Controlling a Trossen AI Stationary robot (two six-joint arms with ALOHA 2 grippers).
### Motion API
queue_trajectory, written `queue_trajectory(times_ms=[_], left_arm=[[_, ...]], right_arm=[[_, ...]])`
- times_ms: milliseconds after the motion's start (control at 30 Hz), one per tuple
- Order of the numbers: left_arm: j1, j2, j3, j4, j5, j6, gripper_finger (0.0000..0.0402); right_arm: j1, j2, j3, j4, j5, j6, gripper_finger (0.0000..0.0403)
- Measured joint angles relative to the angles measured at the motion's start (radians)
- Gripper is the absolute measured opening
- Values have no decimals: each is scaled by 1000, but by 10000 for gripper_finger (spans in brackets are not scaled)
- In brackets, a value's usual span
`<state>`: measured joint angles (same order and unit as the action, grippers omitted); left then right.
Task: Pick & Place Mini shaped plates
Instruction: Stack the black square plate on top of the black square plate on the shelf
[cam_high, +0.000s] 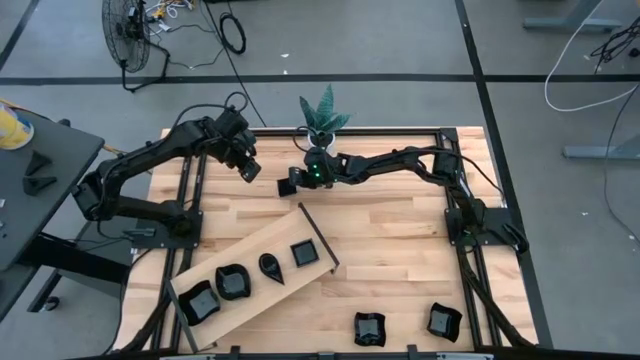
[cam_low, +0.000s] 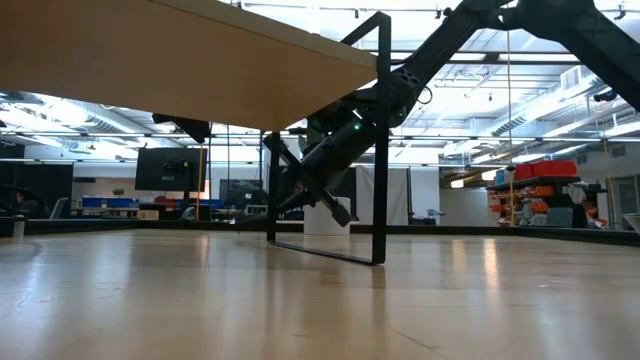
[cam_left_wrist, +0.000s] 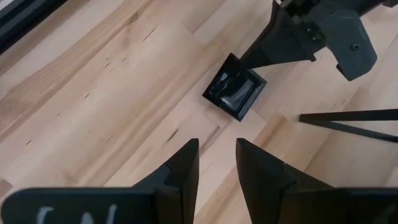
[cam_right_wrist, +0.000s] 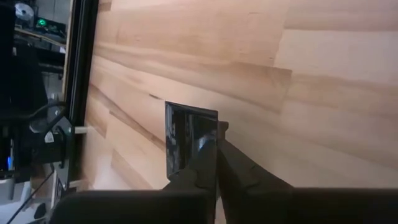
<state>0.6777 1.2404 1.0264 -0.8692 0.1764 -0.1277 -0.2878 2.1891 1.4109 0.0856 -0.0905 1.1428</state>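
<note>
Near the far edge of the table (cam_high: 400, 230), just in front of the white pot with a green plant (cam_high: 323, 122), the right gripper (cam_high: 297, 178) is clenched on the rim of a small square black plate (cam_high: 292, 182). Its own wrist view shows the two fingers (cam_right_wrist: 208, 163) pressed together with the glossy plate (cam_right_wrist: 186, 134) between their tips, and the plate is low over the wood. The left gripper (cam_high: 250, 170) is just beside, on the left of this plate, and its fingers (cam_left_wrist: 186, 163) stand apart with nothing between them; from its wrist view the square plate (cam_left_wrist: 235, 92) lies ahead, with the right gripper (cam_left_wrist: 273, 46) on it.

Nearer to the front, a large light wooden board (cam_high: 250, 250) lies tilted across the table and carries four black plates: a square one (cam_high: 305, 253), a teardrop one (cam_high: 271, 267), a wavy one (cam_high: 232, 282) and another wavy one (cam_high: 197, 301). Two more wavy black plates (cam_high: 368, 328) (cam_high: 444, 321) rest on the table at the front right, apart from the board.
</note>
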Motion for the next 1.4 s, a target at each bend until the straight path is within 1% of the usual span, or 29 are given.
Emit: queue_trajectory(times_ms=[133,233,333,400,467,567,667,767,833,933,1000,1067,1167,1267,1400], left_arm=[[0,0,0,0,0,0,113],[0,0,0,0,0,-10,113],[0,0,0,0,0,-55,113],[0,0,0,0,0,-110,113],[-2,1,0,0,0,-181,113],[-7,2,0,2,4,-274,113],[-13,2,0,3,4,-341,123],[-16,3,0,8,1,-412,150],[-20,3,0,13,-13,-464,175],[-44,10,-12,42,-62,-550,211],[-57,11,-31,49,-80,-602,231],[-72,10,-64,91,-85,-648,245],[-97,18,-136,185,-88,-721,256],[-119,16,-207,325,-92,-795,255],[-140,16,-277,486,-137,-872,248]], right_arm=[[1,0,0,-3,-23,-10,47],[2,0,0,-5,-26,-37,82],[4,0,0,-4,-39,-60,120],[3,-1,0,-4,-81,-99,145],[0,-8,0,-8,-152,-168,166],[-5,-43,-1,-39,-246,-263,186],[-5,-97,-1,-120,-269,-358,191],[-5,-165,-2,-224,-257,-490,188],[-5,-220,-2,-298,-241,-575,184],[-5,-298,-2,-391,-207,-681,177],[-5,-347,-2,-436,-185,-736,173],[-5,-399,-2,-498,-146,-774,169],[-5,-470,-2,-569,-81,-793,164],[-3,-531,-2,-617,-30,-796,160],[-3,-602,-2,-654,-1,-798,159]])
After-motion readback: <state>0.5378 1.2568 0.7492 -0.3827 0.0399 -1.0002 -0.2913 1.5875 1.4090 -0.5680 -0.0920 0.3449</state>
